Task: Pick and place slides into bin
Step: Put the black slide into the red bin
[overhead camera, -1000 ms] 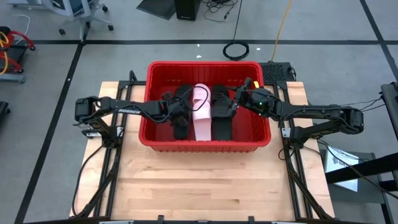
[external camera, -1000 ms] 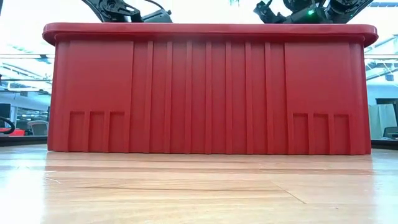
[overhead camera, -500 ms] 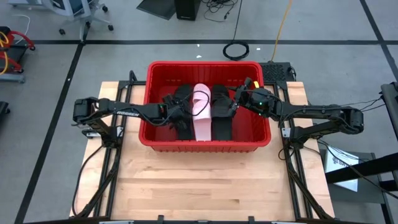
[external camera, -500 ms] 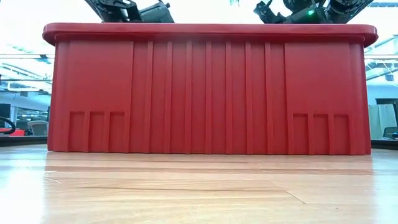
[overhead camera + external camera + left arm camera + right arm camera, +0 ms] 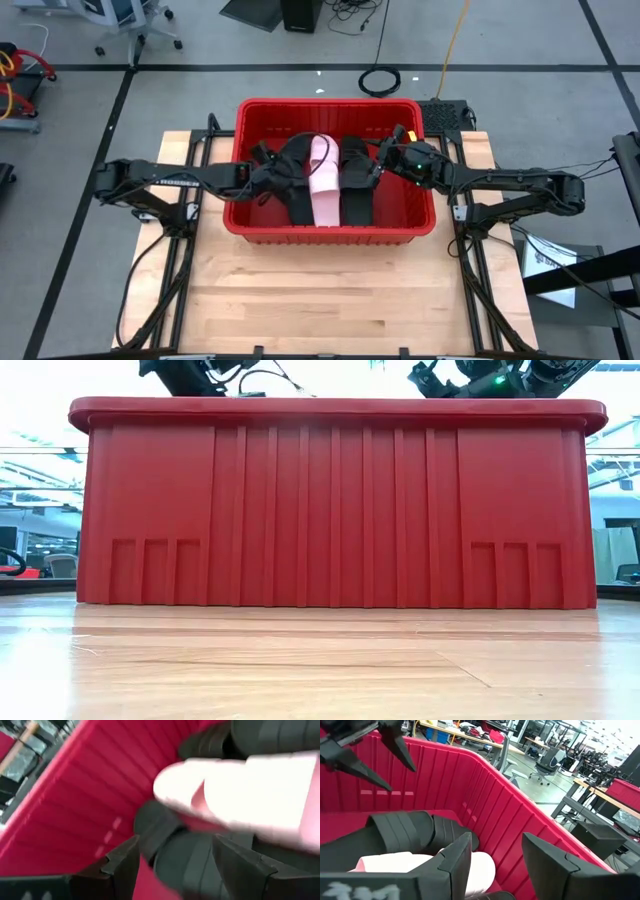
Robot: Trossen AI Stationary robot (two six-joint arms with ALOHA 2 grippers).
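The red bin stands at the table's far middle, and in the low view its front wall hides everything inside. In it lie a pale pink slide between two black slides, all flat on the bin's floor. My left gripper hangs open over the bin's left part, above the left black slide, and touches nothing. My right gripper hovers open over the bin's right part, its fingers level and with nothing between them.
Bare wooden table lies in front of the bin. The bin's high walls and thick rim surround the slides. Beyond the table are a cable coil on the floor, chairs and desks.
My left gripper has risen over the left black slide, which stays lying in the bin beside the pink one. My right gripper has kept still.
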